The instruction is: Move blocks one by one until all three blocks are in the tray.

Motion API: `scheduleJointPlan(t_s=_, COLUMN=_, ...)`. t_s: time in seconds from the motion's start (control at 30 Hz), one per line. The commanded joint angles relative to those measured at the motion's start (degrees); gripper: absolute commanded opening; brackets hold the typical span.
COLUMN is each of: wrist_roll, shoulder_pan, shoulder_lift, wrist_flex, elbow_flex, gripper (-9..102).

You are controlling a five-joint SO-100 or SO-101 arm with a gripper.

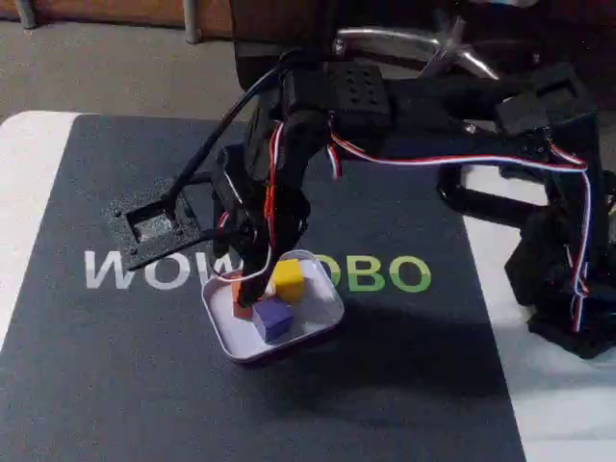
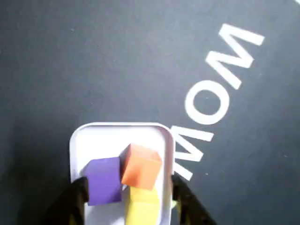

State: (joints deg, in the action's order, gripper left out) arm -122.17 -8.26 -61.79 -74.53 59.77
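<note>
The pale tray (image 1: 322, 310) sits on the dark mat and holds all three blocks. In the fixed view the yellow block (image 1: 288, 279) is at the back, the purple block (image 1: 272, 319) at the front, and the orange block (image 1: 240, 300) at the left, partly hidden by my gripper (image 1: 248, 284). In the wrist view the orange block (image 2: 140, 166) lies tilted against the purple block (image 2: 103, 180) and the yellow block (image 2: 145, 206) inside the tray (image 2: 117, 136). My gripper (image 2: 127, 193) hovers just over the tray, open, its fingers spread to either side of the blocks and holding nothing.
White and green lettering (image 1: 380, 273) runs across the mat (image 1: 115, 366). A black square mount (image 1: 154, 227) on my gripper hangs in the air left of the tray. The arm's base (image 1: 568, 279) stands at the right edge, on the white tabletop.
</note>
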Motion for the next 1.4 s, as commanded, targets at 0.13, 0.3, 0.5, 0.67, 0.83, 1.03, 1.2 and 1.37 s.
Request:
scheduleJointPlan(t_s=0.13, wrist_roll=2.02, shoulder_pan=-0.88, shoulder_lift=-10.11, wrist_flex=0.00, elbow_flex=4.48, gripper=20)
scheduleJointPlan(t_s=0.3, wrist_roll=2.99, shoulder_pan=-1.05, shoulder_lift=-16.44, wrist_flex=0.00, elbow_flex=10.37, gripper=19)
scheduleJointPlan(t_s=0.5, wrist_roll=2.37, shoulder_pan=-1.67, shoulder_lift=-32.52, wrist_flex=1.14, elbow_flex=28.13, gripper=15)
scheduleJointPlan(t_s=0.67, wrist_roll=0.62, shoulder_pan=-2.11, shoulder_lift=-54.23, wrist_flex=4.31, elbow_flex=47.02, gripper=14)
scheduleJointPlan(t_s=0.83, wrist_roll=3.08, shoulder_pan=0.00, shoulder_lift=-70.58, wrist_flex=1.93, elbow_flex=57.66, gripper=15)
scheduleJointPlan(t_s=1.03, wrist_roll=12.92, shoulder_pan=5.89, shoulder_lift=-86.13, wrist_flex=1.93, elbow_flex=67.94, gripper=15)
scheduleJointPlan(t_s=1.2, wrist_roll=15.56, shoulder_pan=9.49, shoulder_lift=-99.93, wrist_flex=2.11, elbow_flex=78.57, gripper=15)
scheduleJointPlan(t_s=1.37, wrist_roll=19.69, shoulder_pan=12.39, shoulder_lift=-110.21, wrist_flex=2.11, elbow_flex=87.36, gripper=15)
